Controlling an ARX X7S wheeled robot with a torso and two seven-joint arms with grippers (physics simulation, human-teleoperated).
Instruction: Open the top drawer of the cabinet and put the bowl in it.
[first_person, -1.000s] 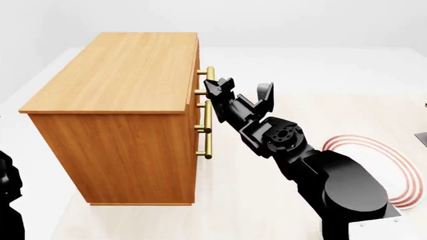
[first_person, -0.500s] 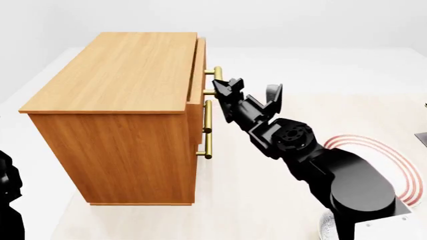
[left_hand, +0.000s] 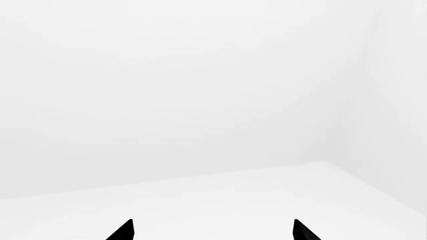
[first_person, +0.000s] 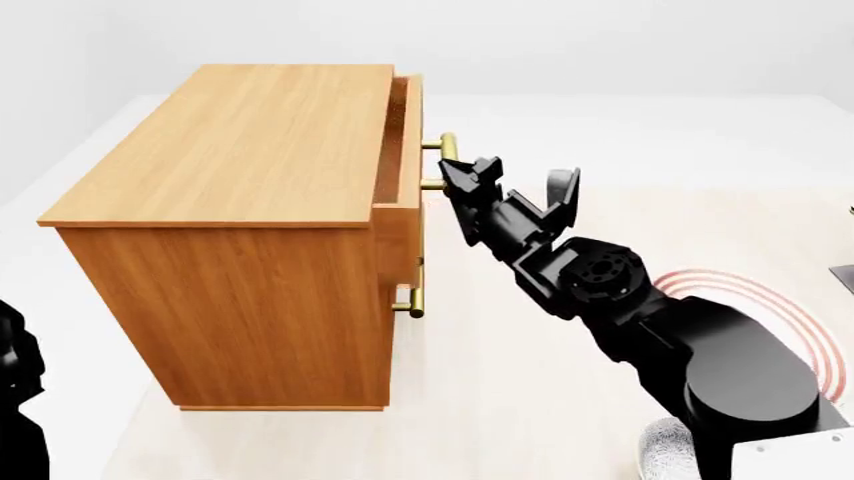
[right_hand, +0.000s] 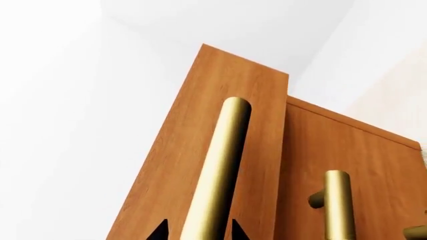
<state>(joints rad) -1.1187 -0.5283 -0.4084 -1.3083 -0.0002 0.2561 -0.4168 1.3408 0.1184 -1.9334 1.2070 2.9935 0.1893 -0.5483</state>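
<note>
The boxy orange-brown wooden cabinet (first_person: 227, 240) stands left; its top drawer (first_person: 403, 150) juts partly out. The black right gripper (first_person: 461, 172) has its jaws clamped on the drawer's brass bar handle (right_hand: 217, 175). A red-ringed white plate (first_person: 787, 310) lies rightward, and a speckled bowl (first_person: 663, 450) peeks out beneath the arm. The left gripper (left_hand: 212, 231) shows parted tips, holding nothing.

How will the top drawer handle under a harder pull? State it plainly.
The top drawer likely slides straight and stiffly: it looks like rigid wood and is already partly out. Its smooth brass handle may be slippery in the right gripper. Tipping seems unlikely.
</note>
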